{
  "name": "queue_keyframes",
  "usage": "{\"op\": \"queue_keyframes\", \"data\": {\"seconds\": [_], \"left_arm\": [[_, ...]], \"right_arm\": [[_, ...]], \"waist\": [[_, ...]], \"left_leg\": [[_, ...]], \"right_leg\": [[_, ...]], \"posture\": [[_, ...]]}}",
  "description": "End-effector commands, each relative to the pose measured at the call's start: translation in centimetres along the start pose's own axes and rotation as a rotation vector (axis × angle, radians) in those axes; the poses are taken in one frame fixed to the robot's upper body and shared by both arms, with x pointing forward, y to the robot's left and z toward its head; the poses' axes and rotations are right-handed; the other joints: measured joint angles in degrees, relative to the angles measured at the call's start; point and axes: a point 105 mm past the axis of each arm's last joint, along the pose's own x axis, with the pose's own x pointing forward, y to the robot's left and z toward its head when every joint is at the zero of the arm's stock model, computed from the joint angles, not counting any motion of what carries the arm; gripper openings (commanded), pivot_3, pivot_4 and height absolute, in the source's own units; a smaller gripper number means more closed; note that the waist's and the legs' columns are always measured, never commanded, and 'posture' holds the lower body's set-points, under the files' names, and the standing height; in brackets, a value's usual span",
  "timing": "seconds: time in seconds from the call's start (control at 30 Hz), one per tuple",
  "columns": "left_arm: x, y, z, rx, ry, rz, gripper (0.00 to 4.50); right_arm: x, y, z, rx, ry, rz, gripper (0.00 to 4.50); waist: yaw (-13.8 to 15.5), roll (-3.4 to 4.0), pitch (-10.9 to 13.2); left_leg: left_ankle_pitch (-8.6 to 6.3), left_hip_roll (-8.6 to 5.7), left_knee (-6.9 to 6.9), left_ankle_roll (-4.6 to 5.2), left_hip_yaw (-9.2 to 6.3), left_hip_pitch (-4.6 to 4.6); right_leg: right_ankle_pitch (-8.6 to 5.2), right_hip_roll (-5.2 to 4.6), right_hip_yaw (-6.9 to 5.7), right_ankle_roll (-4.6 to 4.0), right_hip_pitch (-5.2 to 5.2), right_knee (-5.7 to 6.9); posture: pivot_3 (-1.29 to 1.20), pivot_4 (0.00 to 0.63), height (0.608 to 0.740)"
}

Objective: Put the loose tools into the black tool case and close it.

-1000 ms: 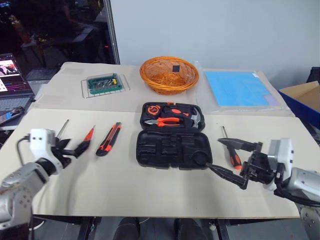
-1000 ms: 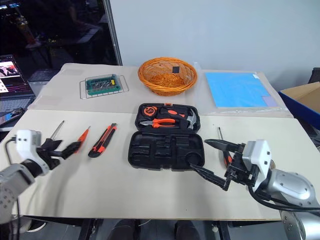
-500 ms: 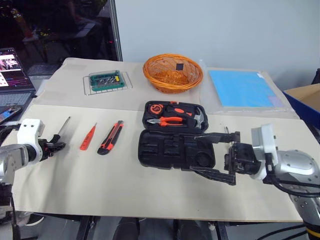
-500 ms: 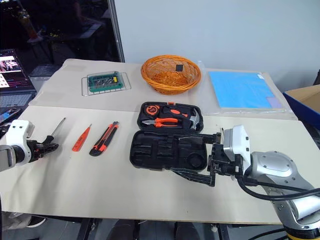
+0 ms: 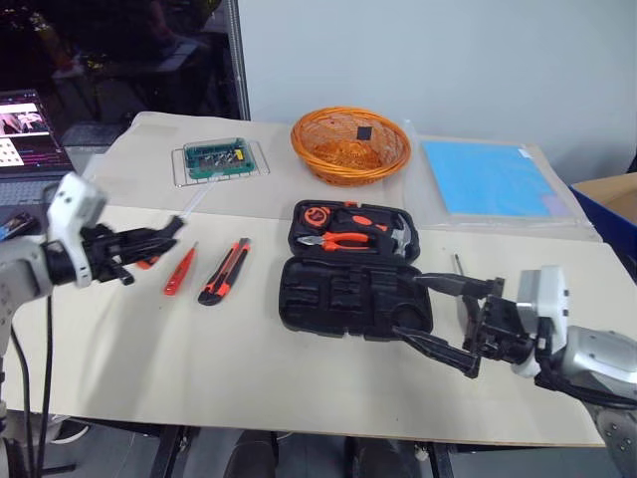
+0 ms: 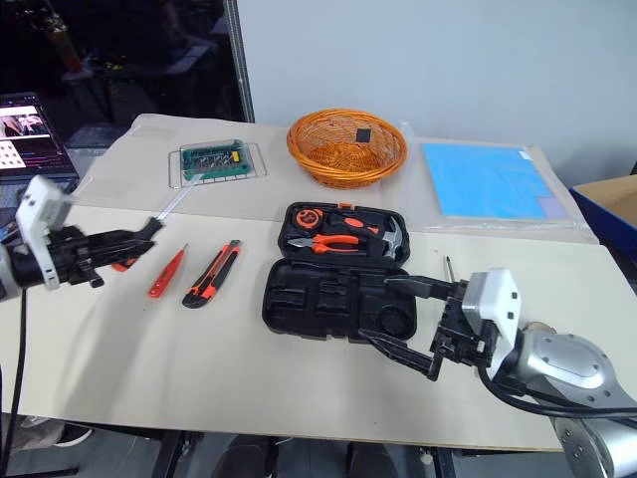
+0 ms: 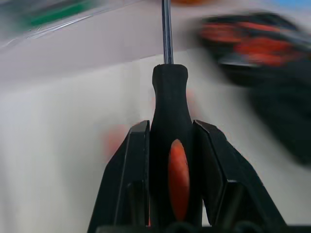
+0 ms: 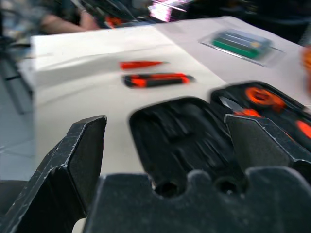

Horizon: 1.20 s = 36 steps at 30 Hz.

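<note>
Left claw point(image 7: 170, 145) is clamped on a black-and-orange screwdriver point(image 7: 170, 116), fingers point(image 7: 130, 165) pinching the handle from both sides, shaft sticking out ahead; in the head views it sits mid-left of the frame, lifted off the surface point(image 5: 249, 368), tip aimed toward upper right. Right claw point(image 5: 453, 317) is spread wide with nothing in it, hovering at the lower-right corner of the tool case point(image 5: 348, 294), one finger over the case edge, the other low beside it. Case lies open at frame centre: far half holds pliers point(image 5: 333, 239), hammer point(image 5: 398, 234) and tape measure point(image 5: 315, 214), near half has bare slots. Red screwdriver point(image 5: 179, 271) and utility knife point(image 5: 224, 274) lie side by side on the surface between left claw and case. Second screwdriver point(image 5: 458, 267) is partly hidden behind the right claw, right of the case. Can't make out the tape ring. Basket point(image 5: 350, 144), green parts box point(image 5: 219, 157) and blue mat point(image 5: 493, 179) sit along the top. Risks, as I judge them: grip is near the handle butt, so the long shaft could swing and miss its slot or knock the seated tools; right claw this close could nudge the case or block the drop; a tool not seated flat would stop the lid latching.
</note>
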Motion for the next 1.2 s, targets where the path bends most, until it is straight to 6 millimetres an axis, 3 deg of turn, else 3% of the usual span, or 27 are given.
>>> {"op": "queue_keyframes", "data": {"seconds": [0.03,0.13,0.37,0.63,0.93,1.03,1.13,1.2], "left_arm": [[6.5,-2.4,0.6,0.233,0.097,-0.223,0.87],[10.9,-2.8,1.0,0.344,0.165,-0.311,0.87],[16.0,-3.1,0.4,0.554,0.29,-0.397,0.87],[18.8,-2.6,-0.5,0.597,0.354,-0.384,0.87],[20.0,-2.9,-1.4,0.597,0.388,-0.392,0.87],[20.0,-3.3,-0.5,0.568,0.338,-0.405,1.99],[19.0,-3.4,1.9,0.477,0.212,-0.398,2.99],[17.9,-3.6,3.1,0.433,0.141,-0.405,2.99]], "right_arm": [[-2.3,-0.7,0.7,-0.087,0.039,-0.154,4.5],[-3.8,-0.8,0.7,-0.093,0.08,-0.227,4.5],[-4.7,-0.2,0.8,-0.111,0.103,-0.295,4.5],[-4.2,0.3,0.9,-0.109,0.093,-0.327,4.5],[-4.0,0.3,0.8,-0.109,0.093,-0.332,4.5],[-3.9,0.3,0.7,-0.105,0.094,-0.327,4.5],[-3.9,0.4,0.7,-0.103,0.093,-0.324,4.5],[-4.0,0.4,0.6,-0.102,0.095,-0.324,4.5]], "waist": [[0.89,0.22,-0.1],[0.73,0.33,-0.1],[-1.27,0.33,-0.07],[-1.26,0.36,-0.05],[-1.11,0.36,-0.05],[-1.12,0.36,-0.05],[-1.05,0.38,-0.05],[-1.13,0.39,-0.04]], "left_leg": [[0.0,0.01,0.04,0.0,0.01,0.03],[0.0,0.13,0.62,0.09,-0.24,-0.07],[-0.07,0.18,0.87,0.22,-0.45,-0.06],[-0.08,0.17,0.91,0.23,-0.62,-0.1],[-0.09,0.16,0.96,0.24,-0.69,-0.12],[-0.09,0.16,0.97,0.24,-0.69,-0.12],[-0.09,0.16,0.98,0.24,-0.71,-0.08],[-0.08,0.16,0.99,0.24,-0.76,-0.12]], "right_leg": [[0.0,0.02,0.05,0.0,0.05,0.02],[-0.08,0.42,0.13,0.11,0.4,0.14],[-0.14,0.7,0.48,0.37,0.58,0.09],[-0.22,0.81,0.53,0.44,0.68,0.07],[-0.3,0.82,0.52,0.57,0.76,0.08],[-0.3,0.82,0.52,0.57,0.77,0.08],[-0.3,0.82,0.51,0.58,0.82,0.09],[-0.3,0.85,0.51,0.57,0.79,0.11]], "posture": [[0.0,0.15,0.74],[0.0,0.15,0.74],[0.0,0.15,0.74],[0.0,0.15,0.74],[0.0,0.15,0.74],[0.0,0.15,0.74],[0.0,0.15,0.74],[0.0,0.15,0.74]]}}
